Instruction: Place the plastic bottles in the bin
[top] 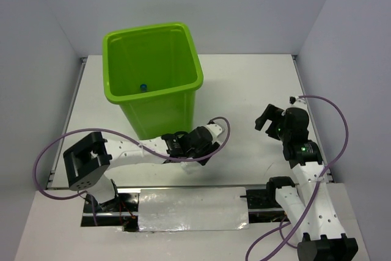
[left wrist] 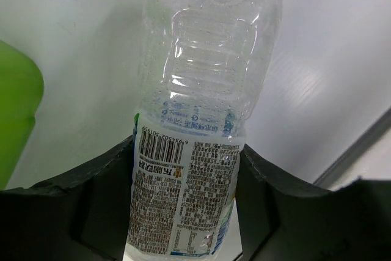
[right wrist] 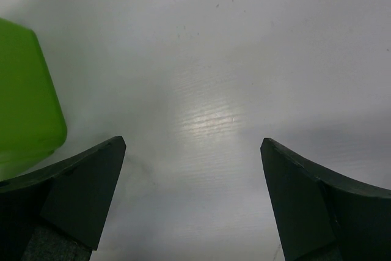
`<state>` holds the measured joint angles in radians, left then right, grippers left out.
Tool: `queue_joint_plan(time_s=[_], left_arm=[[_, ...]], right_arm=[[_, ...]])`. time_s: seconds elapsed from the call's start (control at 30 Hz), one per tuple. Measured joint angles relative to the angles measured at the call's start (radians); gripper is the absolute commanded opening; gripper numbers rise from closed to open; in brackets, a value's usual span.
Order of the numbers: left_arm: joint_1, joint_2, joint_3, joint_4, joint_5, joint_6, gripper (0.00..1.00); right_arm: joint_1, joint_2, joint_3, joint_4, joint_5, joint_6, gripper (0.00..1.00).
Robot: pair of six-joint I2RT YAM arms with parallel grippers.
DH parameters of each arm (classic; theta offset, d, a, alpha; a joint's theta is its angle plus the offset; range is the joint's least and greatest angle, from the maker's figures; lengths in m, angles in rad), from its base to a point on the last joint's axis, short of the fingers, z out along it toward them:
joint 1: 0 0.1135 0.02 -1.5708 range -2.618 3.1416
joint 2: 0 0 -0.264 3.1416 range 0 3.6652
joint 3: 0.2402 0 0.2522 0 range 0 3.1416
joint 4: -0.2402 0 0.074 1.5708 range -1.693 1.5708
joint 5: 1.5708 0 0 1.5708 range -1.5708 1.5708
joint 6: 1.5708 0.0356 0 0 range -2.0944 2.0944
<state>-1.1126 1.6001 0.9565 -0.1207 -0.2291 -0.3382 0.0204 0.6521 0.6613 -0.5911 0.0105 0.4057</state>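
Left gripper (left wrist: 186, 151) is clamped on a small clear plastic bottle (left wrist: 204, 59), with the jaws pressing either side of its white printed label, right around the barcode. So I'd call the grab done and the carry up next.

The bottle's base end points away from the wrist cam. The body is thin and see-through, ribbed in horizontal rings, with a petal pattern moulded into the bottom. It looks empty and light, and that thin wall will probably squash a bit under the squeeze, so I wouldn't yank it. I can't tell whether it's off the table or resting on it.

From overhead, the grab is on the near side of the tall lime-green plastic bin (top: 160, 114), just beside its base, about mid-table. The bin is rectangular, tapered toward the bottom, smooth and glossy, with a rolled rim.

Next move as I read it: lift well above the rim, go far and a touch left until I'm over the opening, then let go. Clipping the rim on the way up is my main worry.

There's a blue speck (top: 143, 87) down inside the bin, too small to identify.

Right gripper (right wrist: 192, 151) hangs wide open with nothing in it, over the matte white table (right wrist: 232, 59) off to the right.
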Motion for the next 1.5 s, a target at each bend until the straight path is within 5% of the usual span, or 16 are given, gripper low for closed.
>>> queue_joint_plan(time_s=[0.63,0.93,1.2,1.5], left_arm=[[-0.007,-0.094,0.627,-0.095,0.168,0.211,0.63],[0.246,-0.084,0.927,-0.137,0.232,0.180,0.67],[0.398,-0.154,0.869,-0.147,0.217,0.123,0.67],[0.636,-0.334,0.537,-0.138,0.171,-0.008,0.87]], right_arm=[[-0.058,-0.053,-0.001,0.005,-0.069,-0.003,1.00],[-0.059,-0.047,-0.001,0.010,-0.136,-0.010,1.00],[-0.061,-0.042,-0.001,0.015,-0.150,-0.011,1.00],[-0.064,-0.032,-0.001,0.015,-0.142,-0.011,1.00]])
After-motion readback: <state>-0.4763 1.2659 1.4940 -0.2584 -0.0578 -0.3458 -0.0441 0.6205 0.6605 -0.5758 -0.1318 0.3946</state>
